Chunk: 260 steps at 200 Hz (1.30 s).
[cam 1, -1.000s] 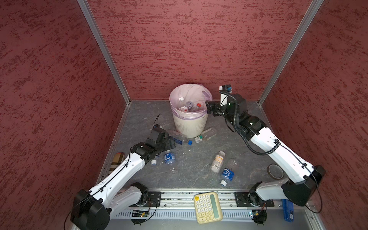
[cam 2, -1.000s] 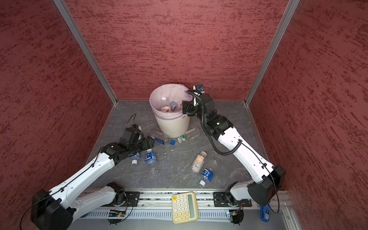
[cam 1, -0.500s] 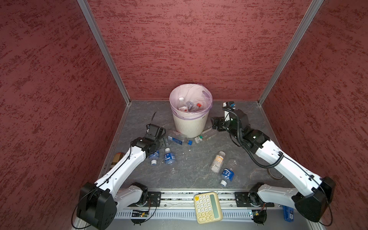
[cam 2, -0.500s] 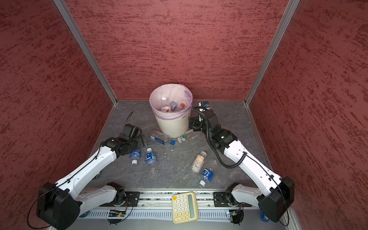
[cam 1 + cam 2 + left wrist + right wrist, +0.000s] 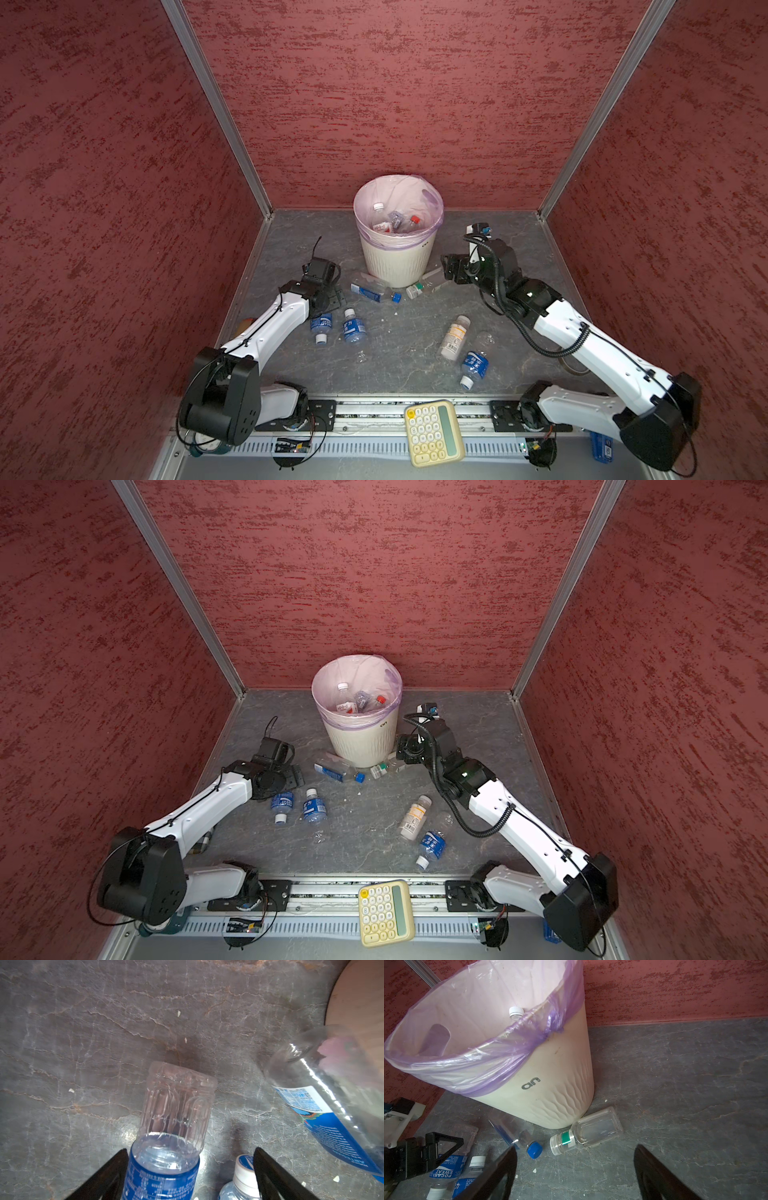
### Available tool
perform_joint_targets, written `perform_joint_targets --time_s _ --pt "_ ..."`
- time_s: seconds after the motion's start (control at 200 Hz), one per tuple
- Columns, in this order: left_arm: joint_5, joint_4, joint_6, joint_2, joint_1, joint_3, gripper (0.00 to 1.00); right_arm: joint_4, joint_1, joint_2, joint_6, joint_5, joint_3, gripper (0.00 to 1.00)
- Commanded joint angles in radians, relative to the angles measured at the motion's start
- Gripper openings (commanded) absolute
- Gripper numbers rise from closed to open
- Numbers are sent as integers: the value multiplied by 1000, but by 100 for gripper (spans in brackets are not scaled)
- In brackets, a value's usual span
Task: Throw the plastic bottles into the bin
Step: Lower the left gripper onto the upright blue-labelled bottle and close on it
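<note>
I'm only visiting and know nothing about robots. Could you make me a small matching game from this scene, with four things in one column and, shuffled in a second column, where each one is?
Things
1. round cream-white ribbed bin with a lilac liner
2. pale yellow calculator
3. red-capped clear plastic bottle
4. clear plastic bottle with a green neck band

Places
A. lying on the grey floor at the bin's foot
B. resting across the metal rail at the front
C. standing upright near the red back wall
D. inside the bin

Pairs: 1-C, 2-B, 3-D, 4-A.
</note>
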Motion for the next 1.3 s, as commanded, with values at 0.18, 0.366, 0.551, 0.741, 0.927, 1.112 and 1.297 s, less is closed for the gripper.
perform_joint_targets --time_s 0.18,0.366,0.551,0.741,0.927,1.112,1.297 --pt "17 57 6 59 21 -31 94 47 -2 -3 51 -36 -28 81" --pt "42 80 2 78 42 -45 91 50 -3 7 65 -53 -41 76" --pt "54 95 8 99 50 -48 84 51 -3 4 76 -58 -60 73" --pt "73 110 11 134 59 -42 80 44 -3 3 84 -57 -72 70" --pt "86 120 10 185 68 -33 78 41 -3 1 87 -52 -73 68" --pt "93 122 12 189 70 -33 69 40 -3 4 88 -53 -71 66" --pt "93 115 14 168 70 -33 58 40 -3 7 88 -57 -70 65"
